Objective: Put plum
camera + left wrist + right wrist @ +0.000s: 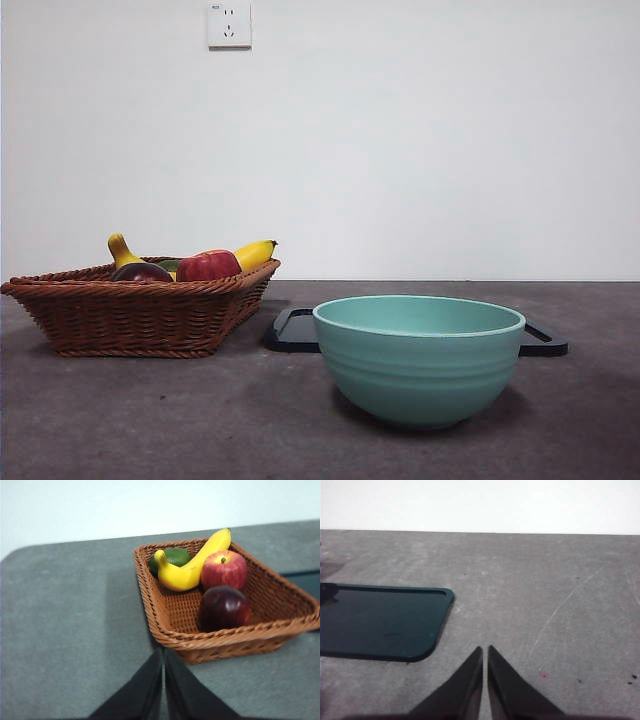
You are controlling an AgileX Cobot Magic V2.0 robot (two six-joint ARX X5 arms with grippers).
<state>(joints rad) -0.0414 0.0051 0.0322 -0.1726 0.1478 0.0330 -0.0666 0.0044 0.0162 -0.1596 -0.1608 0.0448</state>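
Observation:
The dark maroon plum (223, 608) lies in the woven brown basket (165, 630), near the basket's closest corner; in the front view the plum (141, 272) peeks over the basket rim (130, 290) at the left. My left gripper (163, 655) is shut and empty, hovering just short of the basket, apart from the plum. My right gripper (485, 652) is shut and empty over bare table beside the dark tray (380, 622). Neither arm shows in the front view.
A red apple (224, 569), yellow banana (192, 562) and green fruit (172, 558) share the basket. A teal bowl (420, 360) stands front and centre, with the black tray (290, 330) behind it. Grey table surrounds them.

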